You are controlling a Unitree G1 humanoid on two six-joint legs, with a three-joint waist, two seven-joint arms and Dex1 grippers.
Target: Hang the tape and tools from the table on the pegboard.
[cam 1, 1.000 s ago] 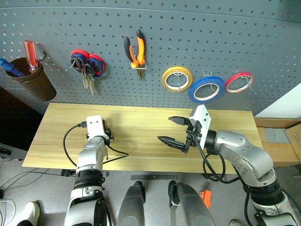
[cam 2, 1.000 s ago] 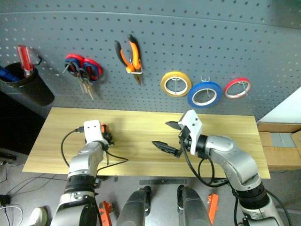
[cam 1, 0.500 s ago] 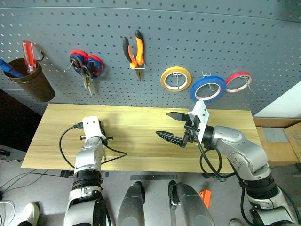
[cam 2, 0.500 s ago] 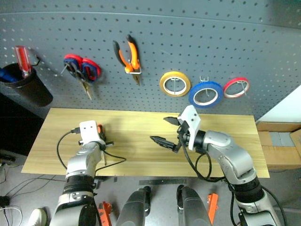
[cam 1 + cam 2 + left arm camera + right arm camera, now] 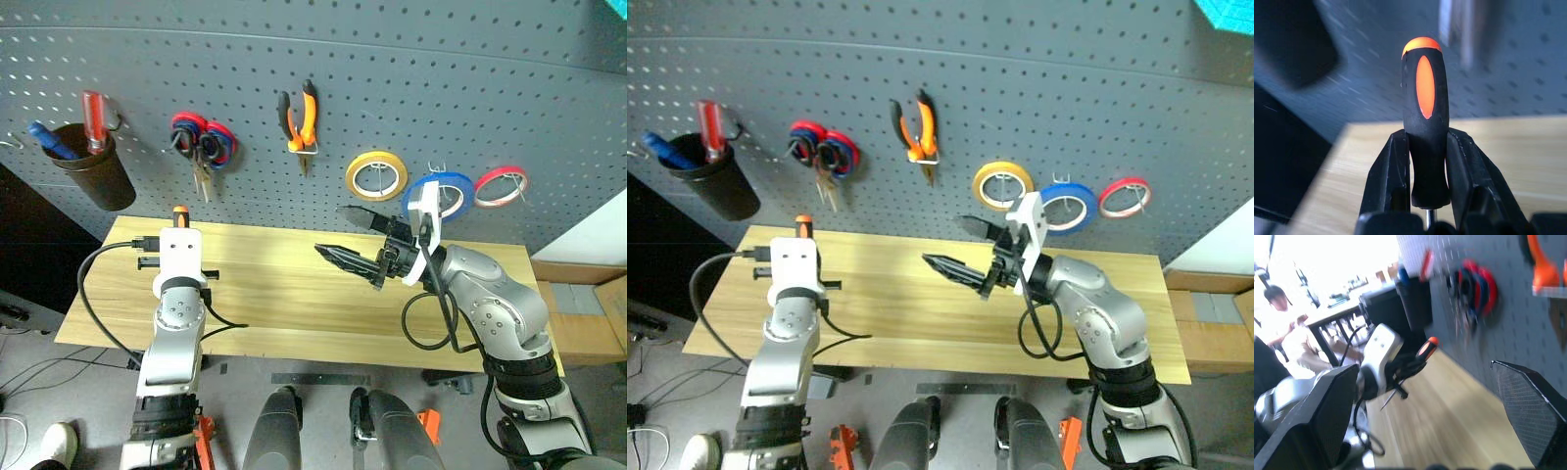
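Observation:
A short screwdriver (image 5: 1425,98) with an orange-and-black handle stands handle-up between the black fingers (image 5: 1388,171) of my left gripper (image 5: 1426,137), which is shut on it. Its orange tip (image 5: 179,211) shows above the left wrist, held over the left end of the wooden table (image 5: 294,313). My right gripper (image 5: 345,236) hovers open and empty over the table's middle, pointing left. On the dark pegboard (image 5: 441,88) hang the orange-handled pliers (image 5: 302,116), the scissors (image 5: 201,152) and the blue tape (image 5: 436,196), partly behind my right wrist.
A yellow roll (image 5: 376,174) and a thin red roll (image 5: 502,184) flank the blue tape. A brown cup (image 5: 93,181) holding a red-handled screwdriver (image 5: 91,110) hangs at the board's left. A person (image 5: 1283,318) sits in the background of the right wrist view.
My left gripper has lifted the screwdriver off the table and turned it handle-up. The right gripper has risen a little. The camera view has shifted.

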